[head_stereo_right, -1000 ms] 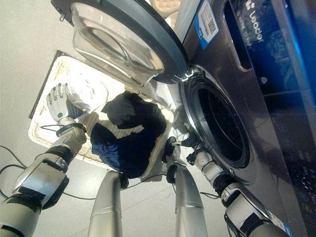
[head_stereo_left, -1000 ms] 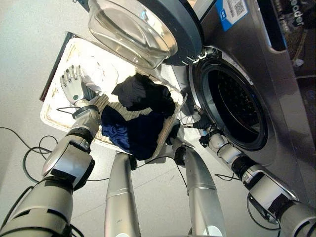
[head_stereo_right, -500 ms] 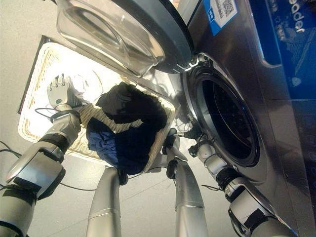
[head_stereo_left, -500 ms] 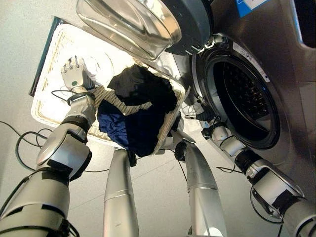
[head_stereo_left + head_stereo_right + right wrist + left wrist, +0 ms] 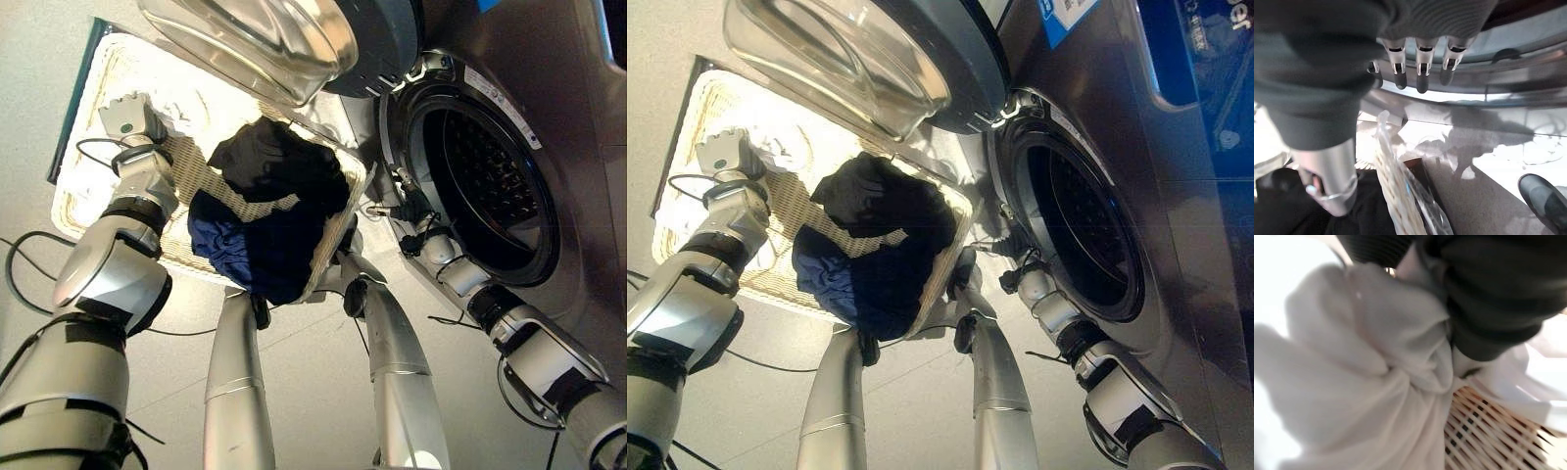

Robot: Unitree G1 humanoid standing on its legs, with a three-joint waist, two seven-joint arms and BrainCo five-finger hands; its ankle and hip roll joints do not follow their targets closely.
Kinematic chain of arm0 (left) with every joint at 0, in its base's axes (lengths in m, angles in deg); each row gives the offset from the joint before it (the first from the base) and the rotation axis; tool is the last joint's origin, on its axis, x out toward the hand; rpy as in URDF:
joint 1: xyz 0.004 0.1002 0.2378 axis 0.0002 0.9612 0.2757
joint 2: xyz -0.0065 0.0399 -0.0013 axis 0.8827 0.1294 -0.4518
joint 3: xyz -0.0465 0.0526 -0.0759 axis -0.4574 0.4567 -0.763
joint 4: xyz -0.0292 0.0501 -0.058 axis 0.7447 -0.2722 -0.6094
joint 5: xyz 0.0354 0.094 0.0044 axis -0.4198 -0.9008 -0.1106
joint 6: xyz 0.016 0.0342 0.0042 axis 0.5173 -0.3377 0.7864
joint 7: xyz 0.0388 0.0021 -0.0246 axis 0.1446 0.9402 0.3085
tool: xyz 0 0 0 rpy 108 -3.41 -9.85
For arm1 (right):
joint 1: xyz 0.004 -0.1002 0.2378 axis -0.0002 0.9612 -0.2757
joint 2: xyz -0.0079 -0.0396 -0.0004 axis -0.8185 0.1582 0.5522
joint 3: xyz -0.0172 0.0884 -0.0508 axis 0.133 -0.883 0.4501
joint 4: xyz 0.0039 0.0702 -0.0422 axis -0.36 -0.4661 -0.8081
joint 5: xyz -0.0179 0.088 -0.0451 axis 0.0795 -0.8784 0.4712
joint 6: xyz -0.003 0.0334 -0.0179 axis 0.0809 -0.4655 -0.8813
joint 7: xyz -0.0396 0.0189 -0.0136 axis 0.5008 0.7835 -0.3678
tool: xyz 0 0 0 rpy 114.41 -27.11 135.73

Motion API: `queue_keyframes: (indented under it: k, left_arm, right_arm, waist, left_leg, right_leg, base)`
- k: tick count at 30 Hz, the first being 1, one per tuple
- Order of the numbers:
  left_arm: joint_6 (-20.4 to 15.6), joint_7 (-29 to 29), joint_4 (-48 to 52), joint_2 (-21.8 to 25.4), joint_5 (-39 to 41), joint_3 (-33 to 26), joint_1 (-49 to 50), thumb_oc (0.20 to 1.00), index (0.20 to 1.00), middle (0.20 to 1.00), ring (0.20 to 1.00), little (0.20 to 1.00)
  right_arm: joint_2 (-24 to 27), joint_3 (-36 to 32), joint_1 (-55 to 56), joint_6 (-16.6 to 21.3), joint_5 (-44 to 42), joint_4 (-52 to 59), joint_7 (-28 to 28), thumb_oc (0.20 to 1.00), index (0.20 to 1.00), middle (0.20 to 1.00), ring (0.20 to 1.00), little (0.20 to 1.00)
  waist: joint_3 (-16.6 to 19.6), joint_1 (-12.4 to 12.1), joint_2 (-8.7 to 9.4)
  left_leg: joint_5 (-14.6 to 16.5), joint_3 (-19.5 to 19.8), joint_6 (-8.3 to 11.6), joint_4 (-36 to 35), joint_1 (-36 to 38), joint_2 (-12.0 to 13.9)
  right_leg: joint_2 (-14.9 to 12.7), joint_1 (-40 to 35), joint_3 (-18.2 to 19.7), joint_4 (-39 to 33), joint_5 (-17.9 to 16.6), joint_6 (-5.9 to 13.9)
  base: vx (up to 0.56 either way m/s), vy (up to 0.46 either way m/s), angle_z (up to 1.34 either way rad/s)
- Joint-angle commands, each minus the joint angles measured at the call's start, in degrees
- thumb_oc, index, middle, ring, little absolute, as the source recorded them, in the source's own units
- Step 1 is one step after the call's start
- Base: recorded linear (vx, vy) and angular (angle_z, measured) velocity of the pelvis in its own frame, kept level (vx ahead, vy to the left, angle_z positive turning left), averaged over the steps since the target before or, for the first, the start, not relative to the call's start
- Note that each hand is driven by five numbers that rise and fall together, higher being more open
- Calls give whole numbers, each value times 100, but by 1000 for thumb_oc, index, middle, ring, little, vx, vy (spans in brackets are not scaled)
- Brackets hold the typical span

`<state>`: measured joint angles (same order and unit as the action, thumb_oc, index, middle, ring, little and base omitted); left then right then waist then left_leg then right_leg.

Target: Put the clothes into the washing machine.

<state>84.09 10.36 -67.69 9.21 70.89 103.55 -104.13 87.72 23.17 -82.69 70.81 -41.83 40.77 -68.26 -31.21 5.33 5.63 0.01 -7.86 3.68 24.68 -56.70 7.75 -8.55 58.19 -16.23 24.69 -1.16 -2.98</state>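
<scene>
Nearest, at about ten o'clock in the head views, the wicker laundry basket (image 5: 186, 171) sits on the pale floor (image 5: 313, 392), its near corner heaped with clothes: a navy blue garment (image 5: 250, 255) spills over the near rim, and a black garment (image 5: 274, 166) lies on top of it, toward twelve o'clock. None of these clothes has reached the machine.

At about ten o'clock the left hand (image 5: 125, 119) is down in the far left part of the basket, on a crumpled white garment (image 5: 186, 103). In the left wrist view that white cloth (image 5: 1376, 382) bunches right up against the hand's dark cover (image 5: 1488, 293), with the woven basket bottom beside it; the fingers are buried in the folds, so I cannot tell whether they grip the cloth or merely rest in it.

At about three o'clock the right hand (image 5: 411, 208) hovers by the lower left edge of the washing machine's (image 5: 558, 147) round opening, between the basket's right rim and the drum (image 5: 490, 191). In the right wrist view its fingers (image 5: 1421, 68) hang straight and relaxed before the grey door ring, holding nothing, with the basket's wicker edge (image 5: 1400, 196) below them.

Farthest, at twelve o'clock, the machine's glass door (image 5: 265, 39) stands swung wide over the far side of the basket. The perforated drum shows dark inside.
</scene>
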Motion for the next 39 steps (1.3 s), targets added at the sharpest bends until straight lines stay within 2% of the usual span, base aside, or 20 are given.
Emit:
queue_keyframes:
  k: [1, 11, 17, 19, 20, 21, 22, 25, 26, 27, 29, 33, 34, 36, 39]
  left_arm:
    - [134, 438, -321, -326, -29, -80, 733, 200, 200, 200, 200, 200]
    - [-51, -30, -70, -257, -58, -260, 942, 200, 200, 200, 200, 200]
    - [-589, -627, 125, -180, 274, -570, 1129, 200, 200, 200, 200, 200]
    - [-1088, -906, 324, -162, 676, -857, 1244, 200, 200, 200, 200, 200]
    - [-1088, -906, 324, -162, 676, -858, 1247, 200, 200, 200, 200, 200]
    - [-1312, -912, 392, -164, 940, -963, 1310, 200, 200, 200, 200, 200]
    - [-1312, -912, 392, -164, 940, -963, 1310, 200, 200, 200, 200, 200]
    - [-2011, -604, 727, -276, 1584, -1547, 1761, 200, 200, 200, 200, 200]
    - [-2046, -602, 741, -280, 1621, -1565, 1780, 200, 200, 200, 200, 200]
    - [-2323, -532, 941, -325, 1935, -1768, 1959, 200, 200, 200, 200, 200]
    - [-2391, -509, 977, -335, 2011, -1803, 1997, 200, 200, 200, 200, 200]
    - [-3052, -137, 1723, -548, 2531, -2107, 2517, 200, 200, 200, 200, 200]
    - [-3099, -105, 1750, -557, 2597, -2114, 2536, 200, 200, 200, 200, 200]
    - [-3367, 288, 2173, -684, 3237, -2221, 2769, 200, 200, 200, 200, 200]
    - [-3524, 758, 2555, -807, 3987, -2328, 2987, 200, 200, 200, 200, 200]
  right_arm:
    - [258, -287, 275, 266, -230, 326, -128, 1000, 1000, 1000, 1000, 1000]
    - [279, -356, 382, 261, -149, 447, -71, 1000, 1000, 1000, 1000, 1000]
    - [252, -409, 529, 296, -85, 509, -131, 1000, 1000, 1000, 1000, 1000]
    - [230, -421, 621, 246, -16, 606, -158, 1000, 1000, 1000, 1000, 1000]
    - [230, -420, 623, 245, -16, 607, -158, 1000, 1000, 1000, 1000, 1000]
    - [202, -434, 661, 247, -8, 639, -123, 1000, 1000, 1000, 1000, 1000]
    - [202, -434, 661, 247, -8, 639, -123, 1000, 1000, 1000, 1000, 1000]
    - [102, -488, 805, 191, 123, 792, -47, 1000, 1000, 1000, 1000, 1000]
    - [101, -489, 813, 194, 120, 795, -39, 1000, 1000, 1000, 1000, 1000]
    - [82, -534, 856, 236, 133, 787, 28, 1000, 1000, 1000, 1000, 1000]
    - [81, -543, 869, 252, 150, 792, 27, 1000, 1000, 1000, 1000, 1000]
    - [63, -673, 950, 180, 536, 969, 49, 1000, 1000, 1000, 1000, 1000]
    - [63, -676, 956, 176, 546, 981, 47, 1000, 1000, 1000, 1000, 1000]
    - [109, -729, 983, 192, 636, 978, 99, 1000, 1000, 1000, 1000, 1000]
    - [148, -770, 1040, 198, 760, 941, 167, 1000, 1000, 1000, 1000, 1000]
  waist:
    - [142, -86, -50]
    - [142, -144, -126]
    - [142, -209, -157]
    - [142, -254, -187]
    - [142, -253, -187]
    - [142, -271, -200]
    - [142, -271, -200]
    - [142, -340, -226]
    - [142, -341, -227]
    - [142, -362, -237]
    - [142, -365, -239]
    - [142, -431, -291]
    - [142, -433, -293]
    - [142, -469, -333]
    - [142, -516, -381]
  left_leg:
    - [-541, -131, 464, -535, 39, -186]
    - [-490, -240, 466, -660, 544, -223]
    - [-453, -305, 449, -725, 930, -243]
    - [-388, -314, 425, -725, 1157, -244]
    - [-388, -314, 425, -727, 1160, -245]
    - [-365, -316, 418, -735, 1258, -246]
    - [-365, -316, 418, -735, 1259, -246]
    - [-246, -318, 385, -707, 1699, -259]
    - [-243, -318, 384, -709, 1714, -257]
    - [-194, -320, 368, -683, 1879, -263]
    - [-187, -322, 366, -685, 1917, -266]
    - [-74, -402, 331, -709, 2381, -277]
    - [-71, -406, 329, -714, 2399, -277]
    - [1, -427, 281, -695, 2580, -296]
    - [57, -414, 242, -671, 2703, -319]
  right_leg:
    - [16, -156, 290, -271, -278, 1029]
    - [-21, -581, 211, -339, -213, 1022]
    - [-66, -964, 142, -304, -116, 1003]
    - [-108, -1153, 126, -228, -29, 995]
    - [-109, -1156, 126, -228, -28, 995]
    - [-122, -1237, 116, -196, 11, 993]
    - [-122, -1237, 116, -196, 11, 993]
    - [-181, -1642, 95, -145, 116, 1000]
    - [-183, -1654, 95, -142, 121, 1000]
    - [-193, -1809, 95, -111, 172, 1004]
    - [-195, -1845, 92, -111, 181, 1005]
    - [-250, -2287, 40, -145, 259, 1010]
    - [-253, -2303, 37, -147, 261, 1010]
    - [-293, -2460, 27, -112, 303, 1016]
    - [-339, -2585, 14, -64, 340, 1027]
  base:
    - [0, 0, 0]
    - [-2, 4, 1]
    - [0, 0, 0]
    - [0, 0, 0]
    - [-16, -4, 4]
    - [-5, 3, 5]
    - [-19, 2, 5]
    - [-8, -1, 1]
    - [0, 0, 0]
    - [0, 0, 0]
    - [-5, 4, 2]
    - [2, 3, -1]
    - [13, -1, -3]
    - [30, -18, -3]
    - [42, -40, -4]
